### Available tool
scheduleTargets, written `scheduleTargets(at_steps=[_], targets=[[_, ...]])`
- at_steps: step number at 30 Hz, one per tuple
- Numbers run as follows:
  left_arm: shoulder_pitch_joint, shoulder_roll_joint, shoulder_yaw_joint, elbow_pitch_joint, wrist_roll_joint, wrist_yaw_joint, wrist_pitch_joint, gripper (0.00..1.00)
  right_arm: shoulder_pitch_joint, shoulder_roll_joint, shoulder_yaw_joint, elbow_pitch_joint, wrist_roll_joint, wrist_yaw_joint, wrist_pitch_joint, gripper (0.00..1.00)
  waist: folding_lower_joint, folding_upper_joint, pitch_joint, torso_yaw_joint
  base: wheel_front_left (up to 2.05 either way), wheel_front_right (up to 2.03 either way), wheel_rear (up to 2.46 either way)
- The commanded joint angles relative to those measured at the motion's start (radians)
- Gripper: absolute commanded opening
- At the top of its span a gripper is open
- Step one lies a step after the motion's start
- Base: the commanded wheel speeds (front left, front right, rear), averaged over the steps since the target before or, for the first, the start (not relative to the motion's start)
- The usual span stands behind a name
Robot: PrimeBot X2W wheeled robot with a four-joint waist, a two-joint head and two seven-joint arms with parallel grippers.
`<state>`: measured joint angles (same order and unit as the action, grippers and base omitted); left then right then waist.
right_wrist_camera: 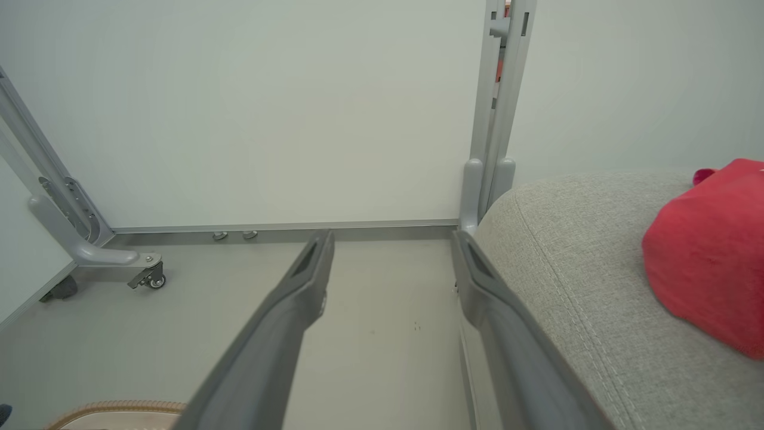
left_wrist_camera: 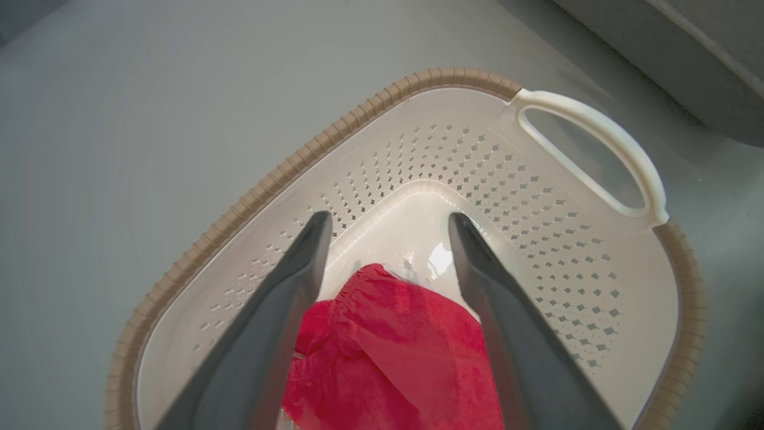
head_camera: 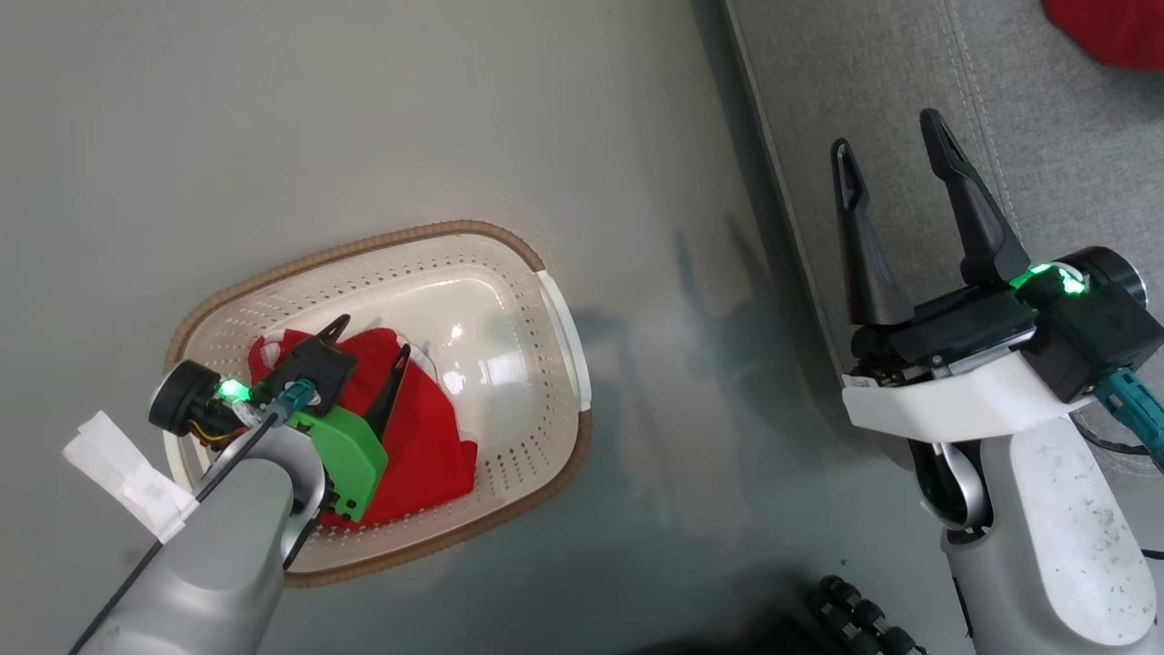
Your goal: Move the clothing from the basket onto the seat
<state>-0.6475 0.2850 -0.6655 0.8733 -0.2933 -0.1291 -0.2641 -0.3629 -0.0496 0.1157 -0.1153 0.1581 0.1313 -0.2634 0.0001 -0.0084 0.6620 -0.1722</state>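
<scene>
A cream perforated basket [head_camera: 518,300] with a brown rim stands on the grey floor at lower left. One red garment [head_camera: 427,446] lies in its near half. My left gripper [head_camera: 373,337] hangs open just above that garment [left_wrist_camera: 394,346], a finger on either side of it, holding nothing. The grey seat [head_camera: 1046,155] fills the upper right, and a second red garment [head_camera: 1109,32] lies on it at the corner. My right gripper [head_camera: 891,136] stands open over the seat's front edge, empty. In the right wrist view that garment [right_wrist_camera: 710,257] rests on the seat [right_wrist_camera: 585,269].
A white basket handle [left_wrist_camera: 597,149] faces the seat. White wall panels on grey wheeled frames [right_wrist_camera: 89,251] stand beyond the floor. A black wheel with rollers, part of my base, shows at the bottom.
</scene>
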Motion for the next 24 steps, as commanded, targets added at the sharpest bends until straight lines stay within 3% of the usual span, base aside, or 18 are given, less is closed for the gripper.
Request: scheduleTargets(at_steps=[1, 12, 24], targets=[[-0.032, 0.011, -0.01, 0.021, -0.004, -0.003, -0.001, 1.0, -0.016, -0.002, 0.0, -0.009, 0.006, -0.001, -0.002, 1.0, -0.0001, 0.0084, 0.066, -0.037, 0.0, 0.0, 0.0], [-0.162, 0.03, -0.152, 0.22, -0.022, -0.003, -0.001, 1.0, -0.051, -0.002, 0.015, -0.056, 0.02, -0.001, -0.002, 1.0, -0.0001, 0.0084, 0.192, -0.073, 0.0, 0.0, 0.0], [-0.274, 0.036, -0.243, 0.357, -0.064, -0.003, 0.036, 1.0, -0.04, -0.002, 0.019, -0.104, 0.021, -0.001, -0.002, 1.0, -0.0001, 0.0084, 0.279, -0.095, 0.0, 0.0, 0.0]])
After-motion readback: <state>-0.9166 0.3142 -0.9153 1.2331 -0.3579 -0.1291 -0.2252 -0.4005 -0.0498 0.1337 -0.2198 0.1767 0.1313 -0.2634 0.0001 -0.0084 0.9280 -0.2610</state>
